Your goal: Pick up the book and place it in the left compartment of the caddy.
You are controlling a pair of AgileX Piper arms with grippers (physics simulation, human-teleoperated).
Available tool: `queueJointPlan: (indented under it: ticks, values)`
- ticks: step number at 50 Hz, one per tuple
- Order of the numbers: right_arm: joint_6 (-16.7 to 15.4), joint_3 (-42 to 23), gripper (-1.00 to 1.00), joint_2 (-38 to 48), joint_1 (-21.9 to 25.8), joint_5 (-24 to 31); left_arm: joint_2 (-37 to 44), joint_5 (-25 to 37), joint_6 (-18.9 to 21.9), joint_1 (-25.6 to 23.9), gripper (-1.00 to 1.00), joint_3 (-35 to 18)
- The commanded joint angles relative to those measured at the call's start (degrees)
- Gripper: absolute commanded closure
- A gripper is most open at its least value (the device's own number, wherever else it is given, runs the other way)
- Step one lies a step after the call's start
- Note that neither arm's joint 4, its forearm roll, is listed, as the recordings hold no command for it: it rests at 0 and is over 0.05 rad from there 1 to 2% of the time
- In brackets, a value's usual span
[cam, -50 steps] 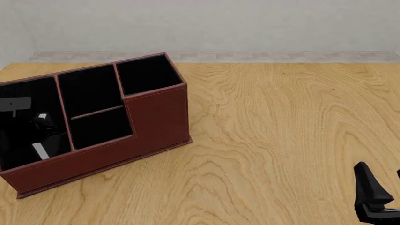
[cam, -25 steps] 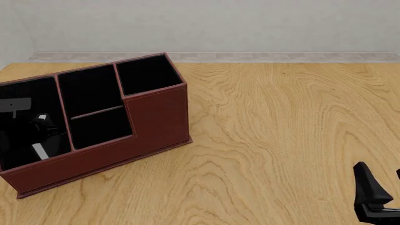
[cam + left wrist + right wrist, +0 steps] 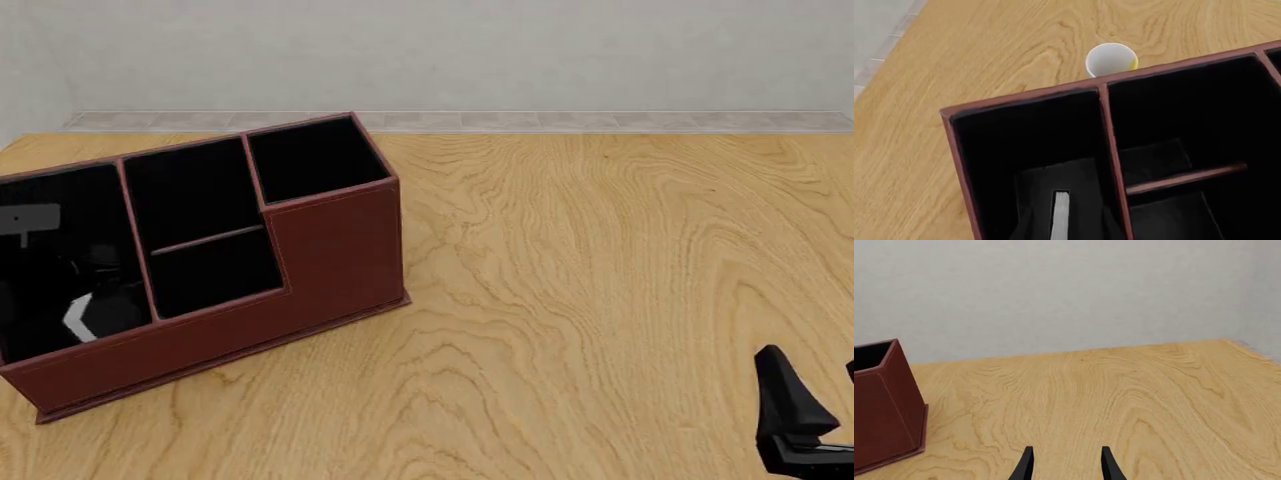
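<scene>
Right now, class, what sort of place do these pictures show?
Probably a simulated tabletop workspace: a wood-grain table against a plain grey wall, holding a leather-look desk caddy and a small white cup.

Simulated tabletop scene: bare wood-grain table (image 3: 601, 260), plain grey wall (image 3: 534, 50), flat rendered surfaces.

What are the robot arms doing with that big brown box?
The left arm is reaching down into the caddy, the reddish-brown box on the table. In the left wrist view, the book, showing its white page edges, stands inside the left compartment, with the left gripper around it. Whether the fingers are gripping it cannot be told. The right gripper waits open above bare wood, off to the side. A small white cup stands behind the caddy.
</scene>
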Motion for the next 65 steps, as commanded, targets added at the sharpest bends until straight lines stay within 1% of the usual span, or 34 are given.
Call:
queueJointPlan:
  ticks: [1, 2, 5, 6, 12, 13, 14, 17, 18, 19, 27, 29, 30, 32, 33, 34, 35, 39, 41, 42, 43, 45, 46, 47, 48, 49, 50, 52, 58, 65]
  values:
    - [0.1, 0.0, -1.00, -0.1, 0.0, 0.1, -1.6, -0.3, 0.5, 0.4, -1.00, 0.4]
    - [0.1, 0.1, -1.00, -0.2, 0.0, 0.1, -1.8, -0.3, 0.0, -0.8, -1.00, 0.3]
    - [0.1, 0.1, -1.00, -0.1, 0.0, 0.0, -1.8, -0.2, 0.0, -1.2, -1.00, 0.4]
    - [0.1, 0.1, -1.00, -0.1, 0.0, 0.0, -1.8, -0.3, 0.4, -0.4, -1.00, 0.4]
    - [0.2, 0.1, -1.00, -0.1, -0.1, -0.1, -2.7, 0.1, 0.2, -1.3, -1.00, 0.4]
    - [0.2, 0.1, -1.00, 0.0, -0.1, -0.1, -2.8, 0.0, 0.4, -0.8, -1.00, 0.4]
    - [0.2, 0.1, -1.00, 0.0, 0.0, -0.1, -2.9, 0.2, 0.2, -1.6, -1.00, 0.4]
    - [0.2, 0.1, -1.00, -0.1, -0.1, 0.0, -3.5, 0.4, 0.5, -1.3, -1.00, 0.4]
    - [0.2, 0.0, -1.00, -0.2, -0.1, 0.0, -3.9, 0.4, 0.8, -0.5, -1.00, 0.5]
    - [0.2, 0.0, -1.00, -0.2, -0.1, 0.0, -4.4, 0.7, 0.3, -1.4, -1.00, 0.3]
    - [0.3, 0.0, -1.00, -0.3, -0.1, 0.2, -6.5, 1.6, 1.5, -0.1, -1.00, 0.5]
    - [0.3, 0.0, -1.00, -0.4, -0.1, 0.2, -6.8, 1.8, 1.4, -0.5, -1.00, 0.4]
    - [0.3, 0.0, -1.00, -0.4, -0.1, 0.2, -7.1, 1.7, 1.9, 0.5, -1.00, 0.5]
    - [0.3, 0.0, -1.00, -0.5, -0.1, 0.2, -7.5, 1.8, 2.1, 0.4, -1.00, 0.6]
    - [0.3, 0.0, -1.00, -0.5, -0.1, 0.2, -7.6, 2.0, 1.6, -0.5, -1.00, 0.5]
    - [0.3, 0.0, -1.00, -0.5, -0.1, 0.2, -7.9, 1.8, 2.1, 0.4, -1.00, 0.7]
    - [0.3, 0.0, -1.00, -0.4, -0.1, 0.2, -8.1, 1.9, 1.6, -1.1, -1.00, 0.6]
    - [0.3, 0.0, -1.00, -0.5, -0.1, 0.2, -8.8, 2.1, 2.2, 0.0, -1.00, 0.6]
    - [0.3, 0.0, -1.00, -0.5, -0.1, 0.2, -8.9, 2.5, 2.0, -0.6, -1.00, 0.4]
    - [0.3, 0.0, -1.00, -0.4, -0.1, 0.2, -9.5, 2.2, 2.7, 0.6, -1.00, 0.7]
    - [0.3, 0.0, -1.00, -0.4, -0.1, 0.2, -9.3, 2.5, 2.0, -0.9, -1.00, 0.4]
    - [0.3, 0.0, -1.00, -0.4, -0.1, 0.2, -9.8, 2.4, 2.4, -0.1, -1.00, 0.6]
    - [0.3, 0.0, -1.00, -0.4, -0.1, 0.2, -9.9, 2.7, 2.1, -1.0, -1.00, 0.5]
    - [0.3, 0.0, -1.00, -0.4, -0.1, 0.2, -10.3, 2.7, 2.4, -0.3, -1.00, 0.5]
    - [0.3, 0.0, -1.00, -0.5, -0.1, 0.2, -10.4, 3.0, 2.1, -0.8, -1.00, 0.4]
    - [0.3, 0.0, -1.00, -0.4, -0.1, 0.2, -10.8, 2.8, 2.6, 0.1, -1.00, 0.6]
    - [0.3, 0.0, -1.00, -0.5, -0.1, 0.2, -10.8, 3.0, 2.1, -1.1, -1.00, 0.4]
    - [0.3, 0.0, -1.00, -0.5, -0.1, 0.2, -11.2, 2.9, 2.5, -0.3, -1.00, 0.5]
    - [0.3, 0.0, -1.00, -0.4, -0.1, 0.2, -11.9, 3.6, 2.4, -0.8, -1.00, 0.3]
    - [0.3, 0.0, -1.00, -0.4, -0.1, 0.2, -13.6, 4.3, 2.9, -0.1, -1.00, 0.2]
